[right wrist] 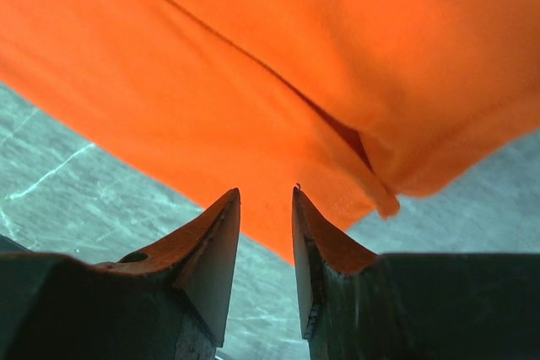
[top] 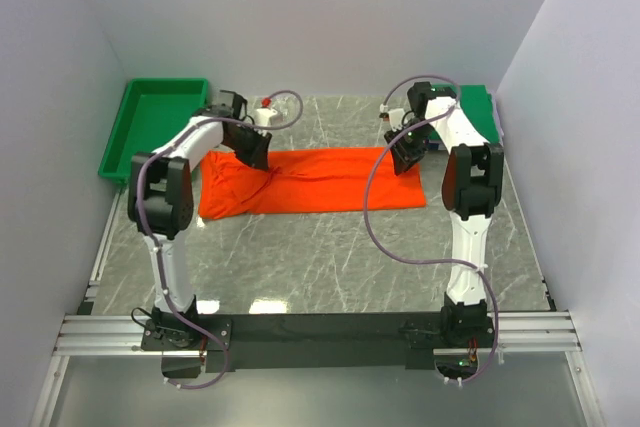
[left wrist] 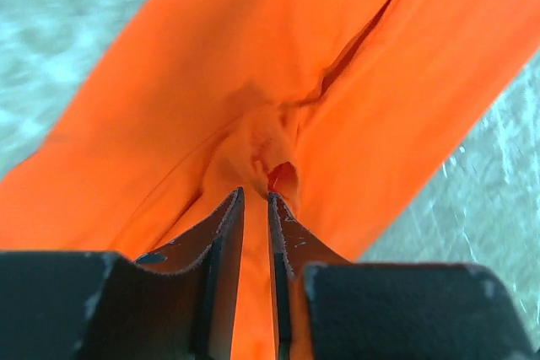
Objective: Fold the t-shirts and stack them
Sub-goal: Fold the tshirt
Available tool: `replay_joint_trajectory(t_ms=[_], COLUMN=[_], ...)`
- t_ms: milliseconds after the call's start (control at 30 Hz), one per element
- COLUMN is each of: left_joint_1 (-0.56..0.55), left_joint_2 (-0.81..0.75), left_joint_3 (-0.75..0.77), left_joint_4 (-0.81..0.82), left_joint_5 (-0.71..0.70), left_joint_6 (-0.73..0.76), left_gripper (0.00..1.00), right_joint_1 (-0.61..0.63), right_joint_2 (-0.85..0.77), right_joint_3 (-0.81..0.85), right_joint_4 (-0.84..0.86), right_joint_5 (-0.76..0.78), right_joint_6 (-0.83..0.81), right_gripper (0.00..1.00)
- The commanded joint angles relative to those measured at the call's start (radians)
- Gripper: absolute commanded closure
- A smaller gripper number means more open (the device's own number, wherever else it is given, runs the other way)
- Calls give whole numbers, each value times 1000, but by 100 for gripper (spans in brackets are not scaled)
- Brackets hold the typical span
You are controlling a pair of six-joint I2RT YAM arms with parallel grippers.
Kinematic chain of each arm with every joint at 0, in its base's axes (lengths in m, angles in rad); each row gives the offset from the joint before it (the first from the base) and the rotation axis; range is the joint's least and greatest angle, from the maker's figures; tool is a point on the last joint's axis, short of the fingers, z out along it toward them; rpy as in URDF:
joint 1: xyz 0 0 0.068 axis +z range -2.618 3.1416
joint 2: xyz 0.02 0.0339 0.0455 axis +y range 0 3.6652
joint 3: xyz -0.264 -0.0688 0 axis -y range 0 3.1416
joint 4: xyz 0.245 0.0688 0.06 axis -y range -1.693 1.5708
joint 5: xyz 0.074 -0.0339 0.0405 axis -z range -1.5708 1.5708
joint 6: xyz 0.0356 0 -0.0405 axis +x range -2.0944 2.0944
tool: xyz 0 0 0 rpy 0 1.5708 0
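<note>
Looking early-ish: the orange tee (top: 310, 179) lies folded lengthwise across the bench (top: 330, 257), left end effector (left wrist: 255, 194) nearly closed at a pucker (can't tell if gripping), right end effector (right wrist: 266, 191) spread over its right end, crosswise folds and stacking left.

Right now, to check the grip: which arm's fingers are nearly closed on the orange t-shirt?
The left arm's fingers: a mere slit between them, the orange t-shirt puckered at their tips. The right arm's fingers stand clearly wider apart.
</note>
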Motion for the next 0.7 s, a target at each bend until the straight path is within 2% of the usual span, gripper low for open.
replay_joint_trajectory(t_ms=[0,133,233,267,367,533,667], left_joint_1=[-46,-61,-61,-58,-31,35,57], left_joint_2=[52,98,92,72,-7,-145,-251], left_joint_3=[17,9,15,18,6,-93,-187], left_joint_4=[60,69,66,61,52,52,61], left_joint_5=[-7,-56,-69,-64,-46,-6,-38], left_joint_6=[-59,-64,-70,-76,-115,-182,-242], left_gripper=[77,74,64,59,56,56,61], right_joint_1=[17,19,28,31,37,39,43], right_joint_2=[33,62,82,85,92,81,-31], right_joint_3=[34,33,36,30,-1,-68,-246], right_joint_4=[25,38,38,36,47,-16,-4], right_joint_5=[5,4,11,21,54,58,31], right_joint_6=[29,46,54,52,54,52,36], right_gripper=[62,62,62,62,62,63,64])
